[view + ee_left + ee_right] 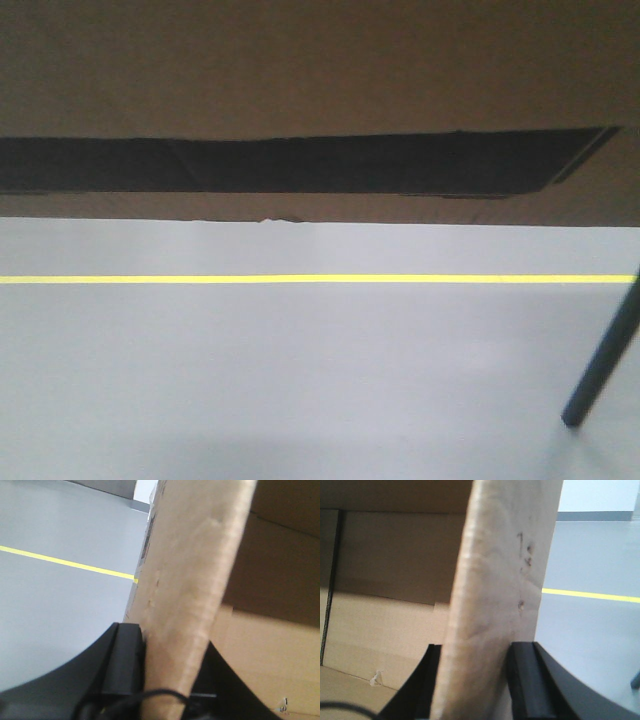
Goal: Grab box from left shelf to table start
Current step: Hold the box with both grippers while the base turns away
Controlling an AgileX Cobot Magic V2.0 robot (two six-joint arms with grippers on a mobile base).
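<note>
Box (320, 70) of brown corrugated cardboard fills left pincer (170, 672) and right pincer (477, 680).

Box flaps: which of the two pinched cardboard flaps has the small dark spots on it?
The pale brown cardboard flap clamped in the right hand; it shows several dark specks. The flap in the left hand shows only faint scuffs.

The box (320, 70) runs off the top edge, its black panel (300, 165) unreadable; below the box, a dark pole (602, 356) is cut short
</note>
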